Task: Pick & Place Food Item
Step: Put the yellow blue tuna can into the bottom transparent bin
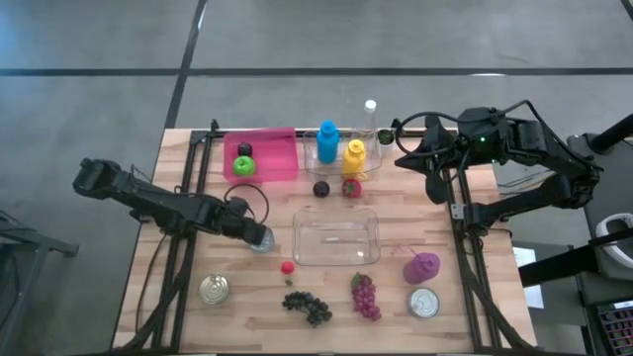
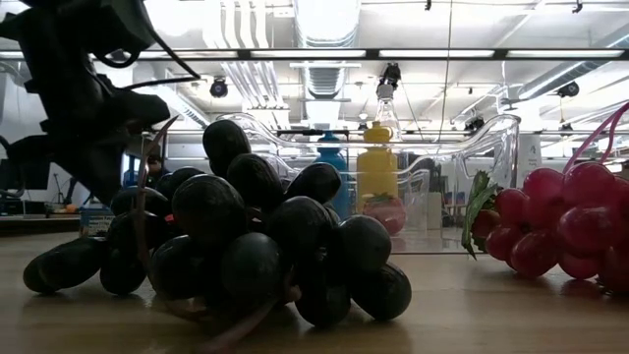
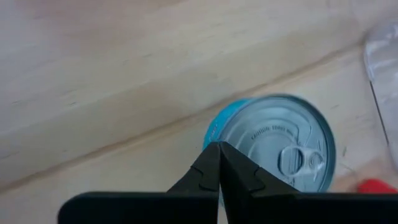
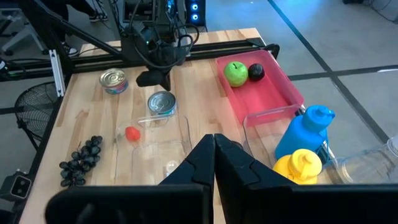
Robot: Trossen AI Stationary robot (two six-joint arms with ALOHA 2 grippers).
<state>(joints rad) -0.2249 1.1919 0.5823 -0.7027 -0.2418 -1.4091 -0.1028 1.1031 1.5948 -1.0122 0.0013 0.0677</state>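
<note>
A blue can (image 3: 273,149) with a silver pull-tab lid stands upright on the wooden table, left of a clear plastic container (image 1: 336,237). My left gripper (image 3: 219,146) is shut and points steeply down, with its tips over the can's (image 1: 261,240) rim on the table's left side. Loose food lies near the front edge: a small red piece (image 1: 288,267), black grapes (image 1: 308,307) and red grapes (image 1: 365,297). My right gripper (image 4: 215,140) is shut and raised high over the table's far right, holding nothing. My left gripper's shut fingertips (image 3: 211,155) stand over the can's rim (image 3: 214,134), coming from above. I cannot tell whether they touch it or hover just clear. The can stands upright on the table.
A pink tray (image 1: 282,158) at the far edge holds a green apple (image 1: 242,166) and a dark fruit. Blue (image 1: 327,140), yellow (image 1: 353,156) and clear bottles stand beside it. A dark plum (image 1: 321,188) and a strawberry (image 1: 352,187) lie nearby. Two sealed tins (image 1: 214,290) (image 1: 424,303) and a purple bottle (image 1: 421,265) sit near the front.
</note>
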